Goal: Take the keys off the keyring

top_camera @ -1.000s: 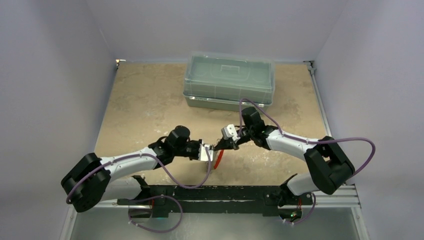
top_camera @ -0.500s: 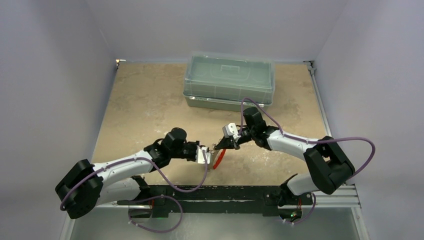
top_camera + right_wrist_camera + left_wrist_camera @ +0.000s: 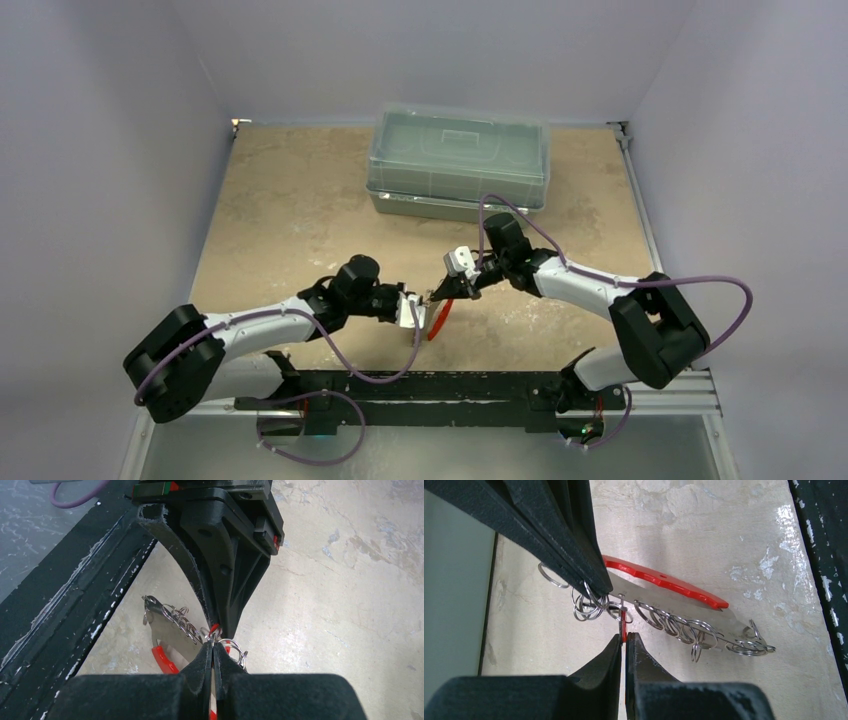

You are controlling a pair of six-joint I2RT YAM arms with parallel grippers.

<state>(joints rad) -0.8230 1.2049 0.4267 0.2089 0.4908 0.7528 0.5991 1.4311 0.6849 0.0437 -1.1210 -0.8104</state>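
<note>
two robot arms meet low over a sandy desk (image 3: pixel 290 210). the left fingers (image 3: pixel 610 660) pinch a tiny red-headed key (image 3: pixel 623 627). the right fingers (image 3: pixel 200 666) clamp the white, red-edged keyring (image 3: pixel 664 580), held between them, its metal loops dangling.

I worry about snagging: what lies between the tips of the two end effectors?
In the left wrist view, a small red-headed silvery key and thin metal rings of the white, red-edged crescent keyring bridge that short stretch.
</note>
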